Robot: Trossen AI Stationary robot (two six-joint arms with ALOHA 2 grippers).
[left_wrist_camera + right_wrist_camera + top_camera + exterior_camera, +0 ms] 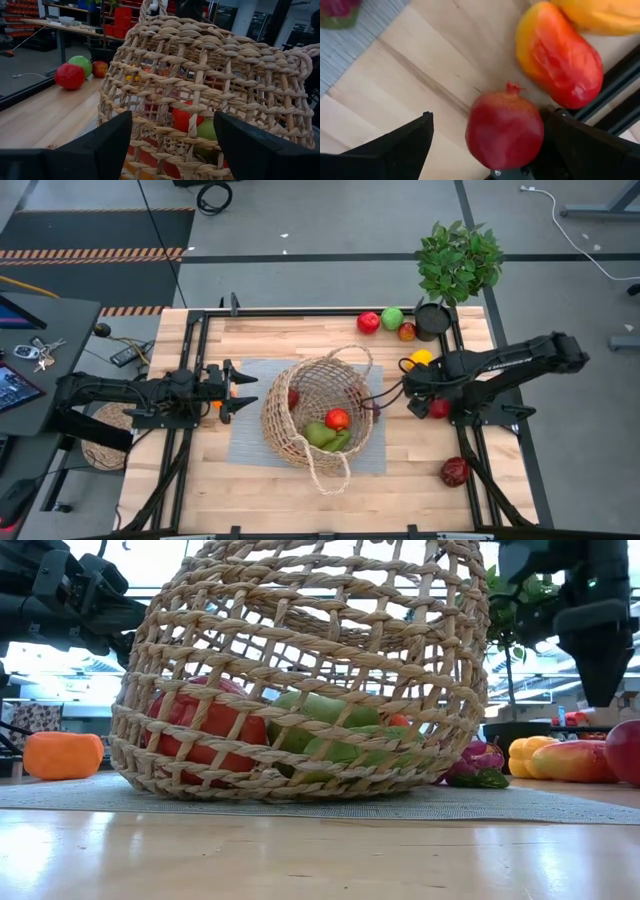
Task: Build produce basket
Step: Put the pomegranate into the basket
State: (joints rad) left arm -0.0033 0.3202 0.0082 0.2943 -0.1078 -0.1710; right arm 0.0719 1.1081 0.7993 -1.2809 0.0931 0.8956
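Observation:
The woven basket (320,415) sits tilted on a grey mat (250,442), with a red piece (338,419), green pieces (322,436) and another red piece (293,397) inside. My left gripper (236,392) is open and level, its fingers pointing at the basket's left wall (165,90) without touching it. An orange piece (63,755) lies below that arm. My right gripper (420,398) is open, pointing down over a red pomegranate (505,130) on the table. Its fingers stand on either side of the pomegranate, and in the low view they hang above it.
A red-orange mango (560,55) and a yellow pepper (420,358) lie beside the pomegranate, and a dark purple-red piece (475,765) is at the mat's right edge. Red, green and orange fruits (390,320) and a potted plant (455,265) stand at the far edge. A dark red piece (455,471) lies near right.

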